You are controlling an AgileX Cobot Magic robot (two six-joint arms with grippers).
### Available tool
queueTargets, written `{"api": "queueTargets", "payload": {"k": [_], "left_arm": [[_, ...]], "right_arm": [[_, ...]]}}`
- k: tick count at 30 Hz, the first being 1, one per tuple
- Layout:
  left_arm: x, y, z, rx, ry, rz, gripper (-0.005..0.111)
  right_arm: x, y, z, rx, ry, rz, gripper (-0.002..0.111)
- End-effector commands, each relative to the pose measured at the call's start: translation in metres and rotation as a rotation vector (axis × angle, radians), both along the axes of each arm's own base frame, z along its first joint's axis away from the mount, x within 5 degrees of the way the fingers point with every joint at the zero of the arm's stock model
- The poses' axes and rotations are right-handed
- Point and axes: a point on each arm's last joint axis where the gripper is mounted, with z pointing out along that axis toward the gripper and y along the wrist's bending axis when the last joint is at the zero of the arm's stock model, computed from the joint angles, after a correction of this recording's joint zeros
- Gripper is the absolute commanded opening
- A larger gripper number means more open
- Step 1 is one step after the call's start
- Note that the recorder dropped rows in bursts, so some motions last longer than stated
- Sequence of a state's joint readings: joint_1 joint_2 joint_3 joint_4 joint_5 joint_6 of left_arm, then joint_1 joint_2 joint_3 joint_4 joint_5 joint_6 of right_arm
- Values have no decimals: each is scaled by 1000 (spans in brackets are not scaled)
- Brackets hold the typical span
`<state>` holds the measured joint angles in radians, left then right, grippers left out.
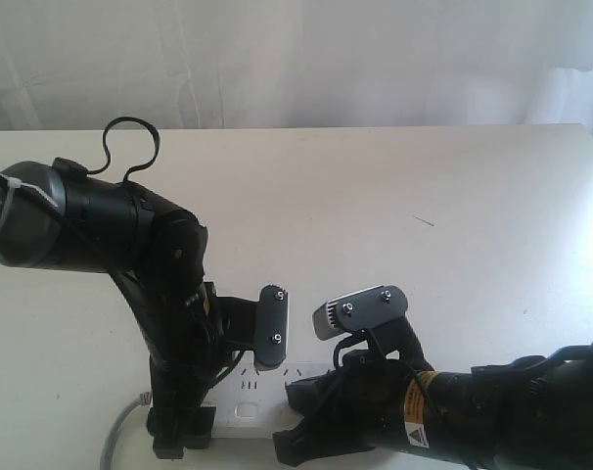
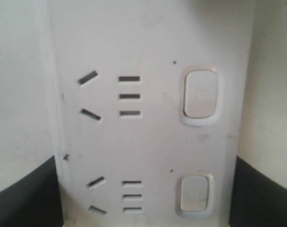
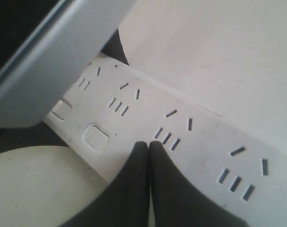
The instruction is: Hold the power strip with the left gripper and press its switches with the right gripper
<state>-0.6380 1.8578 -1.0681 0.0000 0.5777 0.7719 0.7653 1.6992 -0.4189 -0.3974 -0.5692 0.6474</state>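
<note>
**Exterior view:** A pale surface [image 1: 394, 196] carries a white power strip [image 1: 246, 403] at its near edge. Two black arms hide most of it. The left claw [image 1: 184, 429] stands over the strip's left end, just beside a grey cord [image 1: 115, 446]. The right claw [image 1: 289, 443] lies low against the strip from the right. Its arm bears an orange-yellow label [image 1: 414, 421].

**Left wrist view:** The strip fills the picture, showing two socket sets and two white switches [image 2: 200, 96]. Black fingers [image 2: 22, 198] sit against each long edge of the strip, so this claw is clamped on it.

**Right wrist view:** This claw is closed on nothing. Its two dark fingertips [image 3: 139, 163] are pressed together, and their ends rest on the strip's face. They sit just beside a set of socket slots. A flat grey panel [image 3: 53, 61] hangs over part of the strip.
</note>
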Motion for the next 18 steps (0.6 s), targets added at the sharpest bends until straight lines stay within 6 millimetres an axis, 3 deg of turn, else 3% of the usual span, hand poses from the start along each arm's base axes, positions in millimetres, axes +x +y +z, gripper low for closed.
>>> {"api": "queueTargets", "payload": {"k": [1, 6, 12, 18], "left_arm": [[-8, 6, -22, 66, 82, 0, 0], [-8, 6, -22, 69, 85, 0, 0], [-8, 6, -22, 69, 85, 0, 0], [-9, 6, -22, 66, 92, 40, 0]], "right_arm": [[-7, -4, -6, -69, 24, 49, 0], [-7, -5, -8, -93, 31, 52, 0], [-15, -6, -13, -157, 31, 174, 0], [-15, 4, -3, -12, -14, 206, 0]]}}
